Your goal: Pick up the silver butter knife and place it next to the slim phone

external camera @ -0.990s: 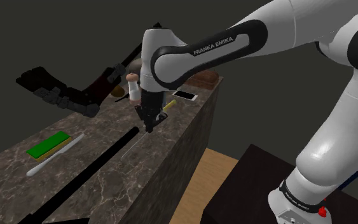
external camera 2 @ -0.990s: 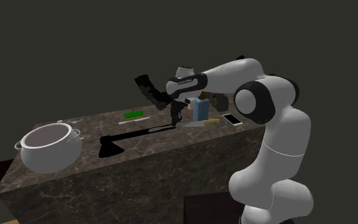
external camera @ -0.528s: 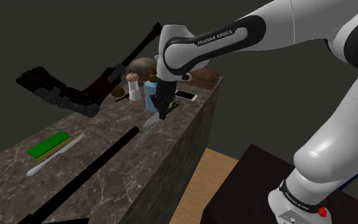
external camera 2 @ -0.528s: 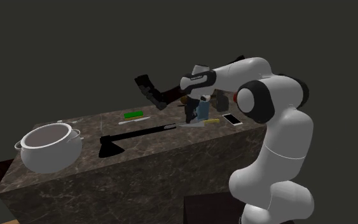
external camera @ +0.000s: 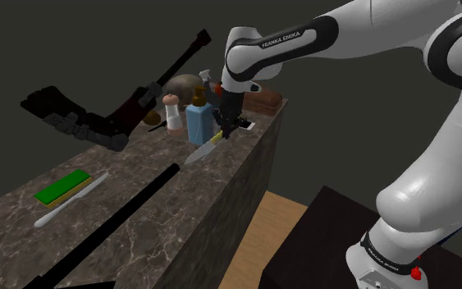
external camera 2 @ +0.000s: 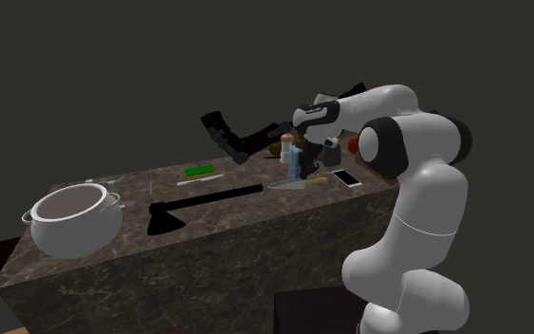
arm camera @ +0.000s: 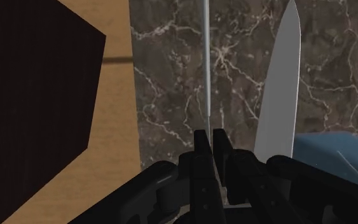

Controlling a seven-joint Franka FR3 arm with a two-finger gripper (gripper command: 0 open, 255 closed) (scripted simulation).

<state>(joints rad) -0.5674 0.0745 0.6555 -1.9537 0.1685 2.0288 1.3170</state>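
"Now, how does the hand stand?" asks the pupil.

"Narrow," the tutor replies. "Its two black fingers are closed on the silver butter knife. The wrist view shows the knife edge-on, as a thin bright line running out from between the fingertips over the dark marbled tabletop."

"And where is that over the tabletop?"

"In the shoulder view the hand hangs low over the far end. It is just beside a blue bottle and above a broad-bladed knife with a yellow handle, which lies flat on the stone. In the second exterior view the slim phone lies near the tabletop's right end, a little to the right of the hand. The butter knife appears to hang clear of the surface, though the thin blade is too faint in both exterior views to be sure."

"What else rests there?"

"A black axe lies across the middle, and a white pot stands at the second exterior view's left. A green block has a pale utensil just beside it."
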